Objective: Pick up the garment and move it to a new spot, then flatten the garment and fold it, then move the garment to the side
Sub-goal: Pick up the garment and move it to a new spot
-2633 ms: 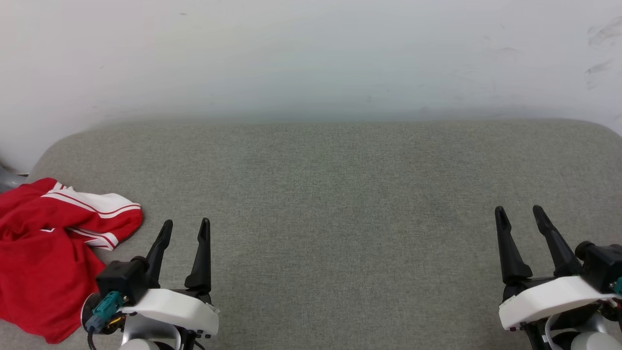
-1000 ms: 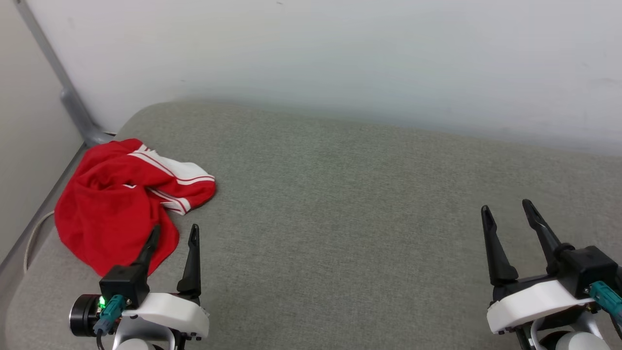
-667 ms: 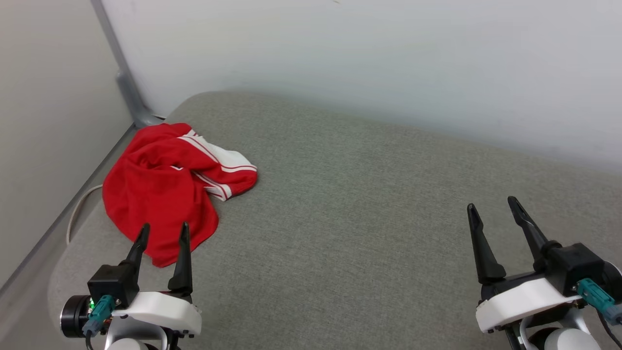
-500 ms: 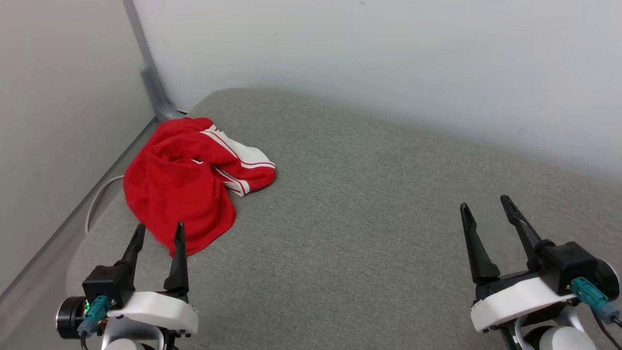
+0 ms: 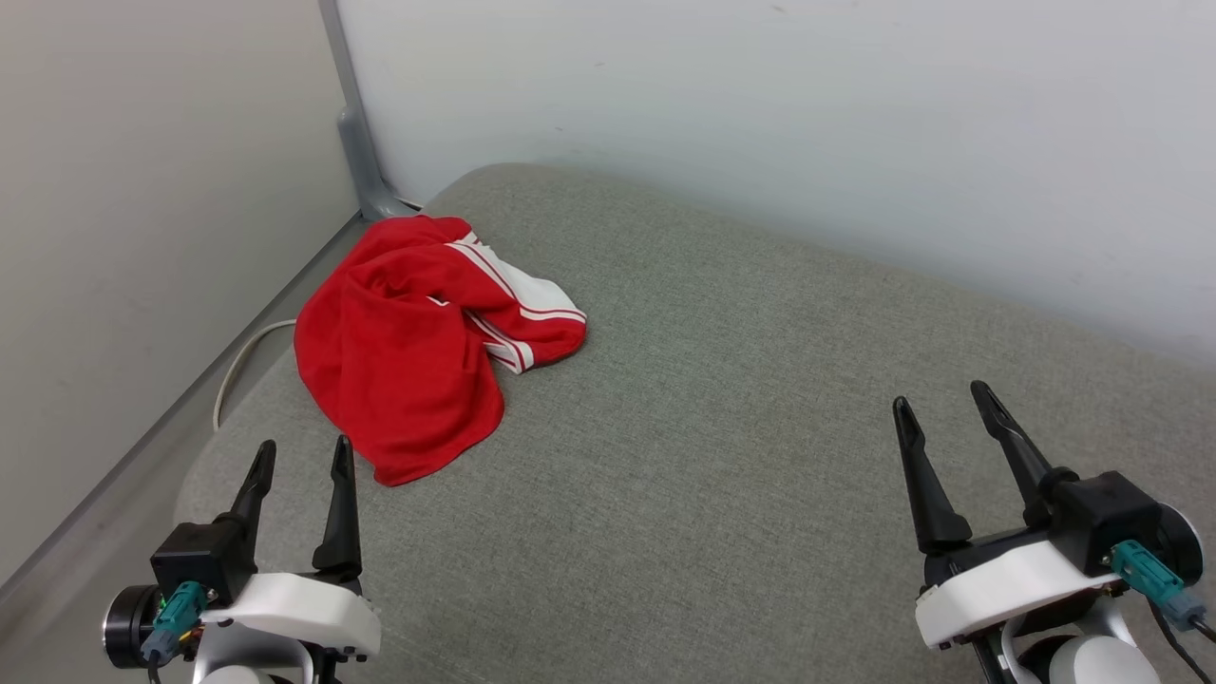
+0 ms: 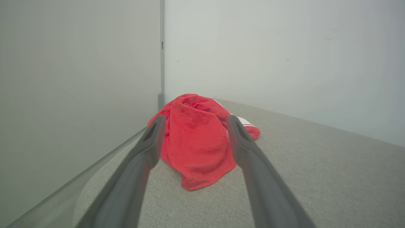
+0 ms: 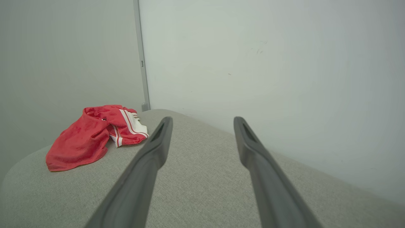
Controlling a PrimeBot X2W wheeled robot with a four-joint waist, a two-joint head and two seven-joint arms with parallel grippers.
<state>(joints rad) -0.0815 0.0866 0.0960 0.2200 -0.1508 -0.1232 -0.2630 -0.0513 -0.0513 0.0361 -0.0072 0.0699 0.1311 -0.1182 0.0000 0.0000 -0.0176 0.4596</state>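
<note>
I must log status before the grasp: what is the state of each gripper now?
Left gripper: open, empty, short of the crumpled red T-shirt with a white striped sleeve.
Right gripper: open, empty.

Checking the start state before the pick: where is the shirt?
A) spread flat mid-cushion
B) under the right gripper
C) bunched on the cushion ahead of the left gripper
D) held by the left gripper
C: the shirt lies bunched on the cushion, ahead of the open left gripper, untouched.
</note>
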